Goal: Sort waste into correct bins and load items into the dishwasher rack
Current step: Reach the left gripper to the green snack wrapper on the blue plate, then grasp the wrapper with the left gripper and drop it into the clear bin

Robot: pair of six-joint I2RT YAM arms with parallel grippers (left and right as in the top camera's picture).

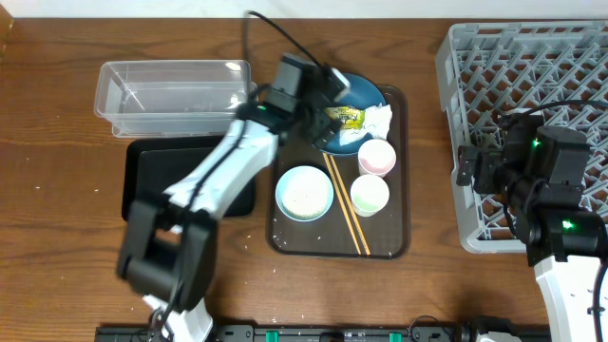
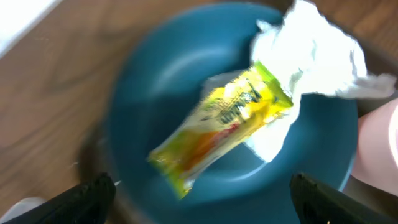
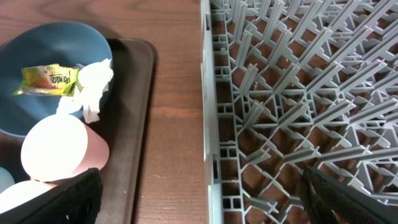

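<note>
The left jaws stand released, their two dark fingertips (image 2: 87,199) spread wide at the bottom corners of the blurred left wrist view with nothing between them. They hang over the large dark blue bowl (image 2: 155,74). In that bowl lies the yellow-green snack wrapper (image 2: 224,124), nearly level from 9 to 3 o'clock, its right end lying on the crumpled white tissue (image 2: 317,56) at the bowl's 3 to 4 o'clock rim. The pink cup (image 1: 376,158) stands just beside the bowl at 5 o'clock, the pale whitish cup (image 1: 370,195) right below it at 6 o'clock, and the small light blue bowl (image 1: 304,193), with pale grains in its bottom, at 9 o'clock of that cup. The two wooden chopsticks (image 1: 347,204) lie side by side between the small bowl and the cups, slanting from 11 to 5 o'clock. All of these rest on the brown serving tray (image 1: 394,237). The left arm (image 1: 218,171) reaches in from 7 o'clock across the shallow black tray (image 1: 142,180), and the clear plastic tub (image 1: 171,95) sits just above that tray at 12 o'clock. The right jaws are likewise released and hold nothing, poised over the left wall of the grey dishwasher rack (image 3: 298,93). A strip of bare wooden worktop (image 3: 174,93) separates the rack from the serving tray.
</note>
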